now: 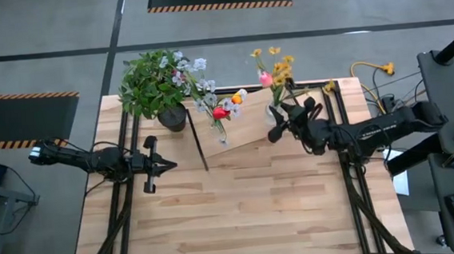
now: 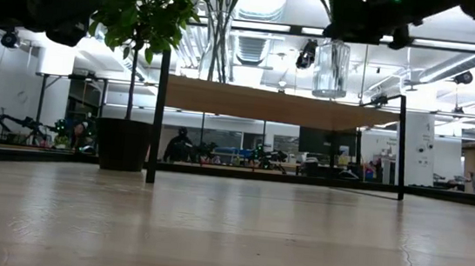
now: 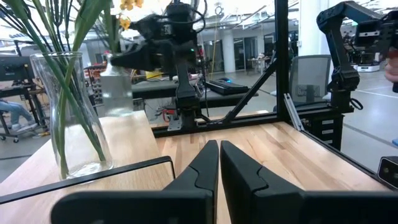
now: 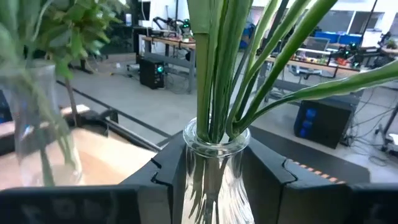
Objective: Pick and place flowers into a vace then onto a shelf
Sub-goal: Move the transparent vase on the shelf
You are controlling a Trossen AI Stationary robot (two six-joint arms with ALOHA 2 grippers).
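Observation:
A clear glass vase (image 4: 214,174) with yellow blooms and a pink bud (image 1: 275,71) stands upright between the fingers of my right gripper (image 1: 277,125), at the right part of the shelf (image 1: 252,137). The shelf is a light wooden board on a black frame at the table's far side. A second glass vase (image 3: 68,118) with red and orange tulips and pale sprays (image 1: 222,107) stands on its base on the board's left part. My left gripper (image 1: 161,165) is shut and empty over the table, left of the shelf. My right gripper pinches the vase's neck (image 4: 214,155) just under the rim, one finger (image 4: 165,171) on each side. The fingers come level from the table's right side. The vase is upright with its stems rising above the fingers. In the low view its base (image 2: 329,94) is at the board's height; whether it rests there I cannot tell.
A bushy green plant in a dark pot (image 1: 156,88) stands on the table at the far left, beside the shelf. The shelf's black legs (image 2: 159,117) stand on the tabletop. Yellow cables (image 1: 371,73) lie beyond the far right corner. Bare plank tabletop (image 1: 241,214) lies toward the near edge.

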